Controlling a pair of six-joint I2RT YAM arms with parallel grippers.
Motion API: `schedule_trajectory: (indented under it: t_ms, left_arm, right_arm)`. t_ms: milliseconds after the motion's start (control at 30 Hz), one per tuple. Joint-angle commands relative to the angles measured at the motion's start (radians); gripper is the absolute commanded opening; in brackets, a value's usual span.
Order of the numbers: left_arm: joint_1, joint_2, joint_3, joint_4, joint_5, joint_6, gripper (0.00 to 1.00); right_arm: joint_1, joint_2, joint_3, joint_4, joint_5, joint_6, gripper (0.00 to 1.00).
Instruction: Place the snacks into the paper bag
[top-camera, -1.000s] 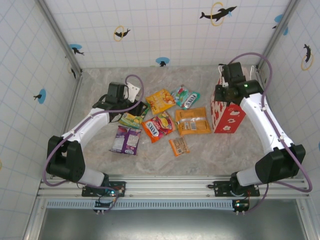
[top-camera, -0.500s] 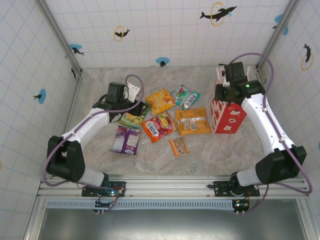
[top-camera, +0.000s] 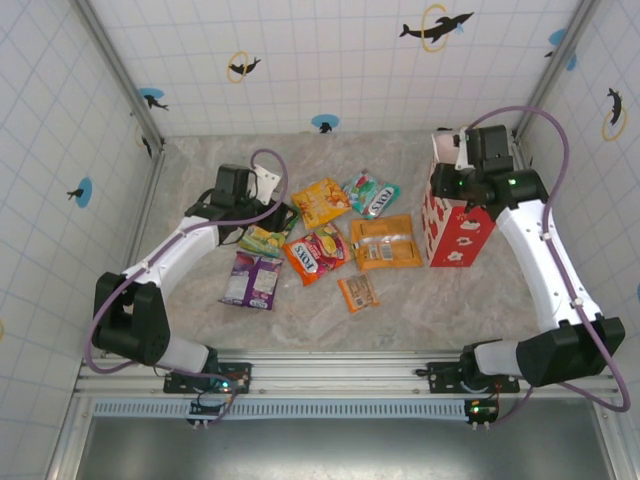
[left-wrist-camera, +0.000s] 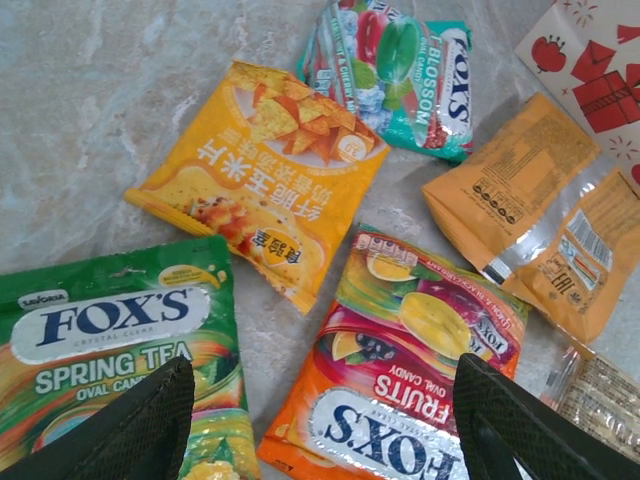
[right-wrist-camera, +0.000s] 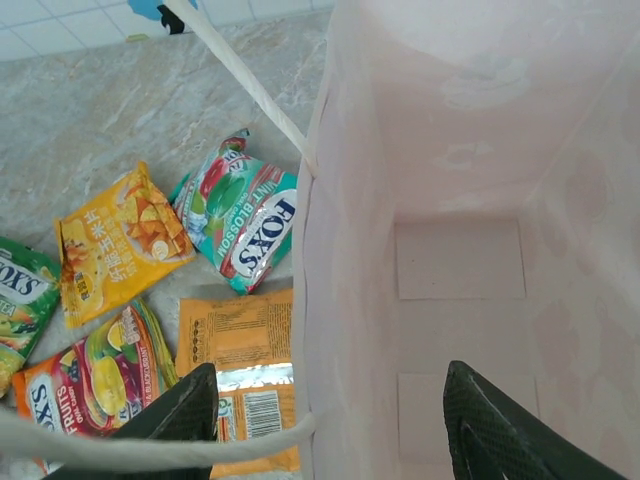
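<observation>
Nearest the arm bases in the top view lies the small orange bar (top-camera: 358, 292), with the purple packet (top-camera: 252, 279) well apart at its 9 o'clock. Next out sits the red fruit-candy packet (top-camera: 316, 254), the green packet (top-camera: 263, 240) at its 10 o'clock and the flat orange pouch (top-camera: 386, 242) at its 3 o'clock. Beyond these the yellow-orange chip packet (top-camera: 322, 200) and the teal packet (top-camera: 371, 194) lie side by side. All lie flat on the marbled table (top-camera: 440, 300). The left gripper (left-wrist-camera: 322, 375) hangs over the green and red packets, fingers spread wide with nothing in them. In its wrist view the green packet is at 8 o'clock and the red one at 6 o'clock. The paper bag (top-camera: 458, 235) stands upright at 3 o'clock of the orange pouch, mouth open. The right gripper (right-wrist-camera: 330, 368) hovers at that mouth, wide open and holding nothing — one finger outside the bag's wall, the other over the inside, with a white cord handle (right-wrist-camera: 245, 80) running off toward 11 o'clock.
</observation>
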Motion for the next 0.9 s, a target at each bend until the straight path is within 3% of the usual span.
schedule_trajectory:
  t_ms: [0, 167, 467, 600, 733, 867]
  left_arm:
    - [-0.034, -0.022, 0.018, 0.013, 0.054, -0.040, 0.69]
    - [-0.123, -0.012, -0.007, 0.032, 0.096, -0.092, 0.67]
    - [-0.240, 0.007, -0.100, 0.026, 0.110, -0.196, 0.62]
    - [-0.270, -0.016, -0.161, 0.038, 0.116, -0.263, 0.62]
    - [-0.270, -0.020, -0.193, 0.013, 0.025, -0.382, 0.60]
    - [-0.270, -0.034, -0.255, 0.047, -0.005, -0.518, 0.61]
  right_arm:
    - [-0.004, -0.081, -0.001, 0.037, -0.014, -0.008, 0.61]
    - [-0.002, -0.205, -0.052, 0.045, -0.055, 0.010, 0.61]
    - [0.024, -0.465, -0.327, 0.090, -0.269, 0.158, 0.56]
    - [0.093, -0.544, -0.459, 0.102, -0.275, 0.244, 0.54]
    - [0.180, -0.595, -0.579, 0.143, -0.257, 0.339, 0.52]
    - [0.320, -0.645, -0.706, 0.243, -0.195, 0.445, 0.51]
